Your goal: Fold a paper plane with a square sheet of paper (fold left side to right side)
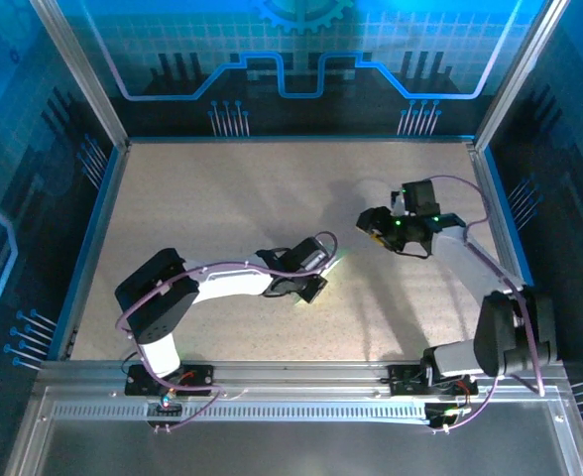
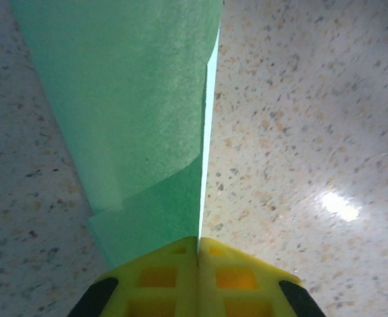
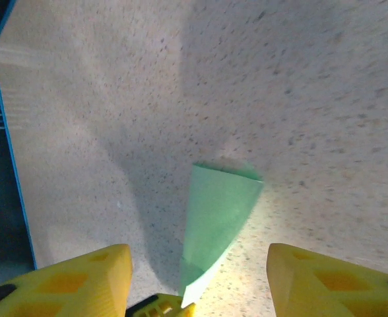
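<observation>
paper plane (image 2: pixel 141 99), l wrist cam: you've got the left gripper (image 2: pixel 197 261) clamped tight on its near end, the rest running out over the table (image 2: pixel 313 132). r wrist cam: right gripper (image 3: pixel 197 271) spread wide, holding nothing, plane lying beyond it. top cam: plane mid-table, grippers near but apart.

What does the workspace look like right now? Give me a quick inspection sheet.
Surface: pale speckled table, with a glare patch beside the paper.
Job's things: green paper, folded into a tapered shape, its narrow end pinched.
Clutter: nothing seen.
Grippers: left gripper shut on the paper; right gripper open above the paper, not touching it.
Cables: purple cables run along both arms, apart from the paper.
Surroundings: blue-lit walls; metal rail at the near edge.
</observation>
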You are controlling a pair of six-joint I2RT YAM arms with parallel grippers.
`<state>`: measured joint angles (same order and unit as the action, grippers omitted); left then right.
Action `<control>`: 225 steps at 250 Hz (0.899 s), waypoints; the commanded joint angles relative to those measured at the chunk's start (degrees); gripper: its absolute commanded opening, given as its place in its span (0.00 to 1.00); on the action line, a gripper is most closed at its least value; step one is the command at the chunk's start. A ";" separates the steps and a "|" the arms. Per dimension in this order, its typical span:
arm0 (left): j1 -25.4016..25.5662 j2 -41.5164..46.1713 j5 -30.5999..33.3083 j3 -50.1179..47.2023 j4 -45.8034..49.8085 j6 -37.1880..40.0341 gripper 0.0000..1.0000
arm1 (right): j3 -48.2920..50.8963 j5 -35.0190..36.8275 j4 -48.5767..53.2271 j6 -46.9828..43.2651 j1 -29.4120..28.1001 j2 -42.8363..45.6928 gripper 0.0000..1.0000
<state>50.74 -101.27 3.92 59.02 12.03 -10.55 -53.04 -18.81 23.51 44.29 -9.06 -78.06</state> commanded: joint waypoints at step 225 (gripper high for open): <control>-18.37 -9.97 -36.80 -14.55 -51.64 -44.42 0.00 | 12.27 -1.41 -22.58 3.06 -9.98 -4.99 0.62</control>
<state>32.86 -110.59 -31.05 46.89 -29.65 -50.70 -38.24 -20.10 5.74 45.95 -17.12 -80.25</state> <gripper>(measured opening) 0.065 0.619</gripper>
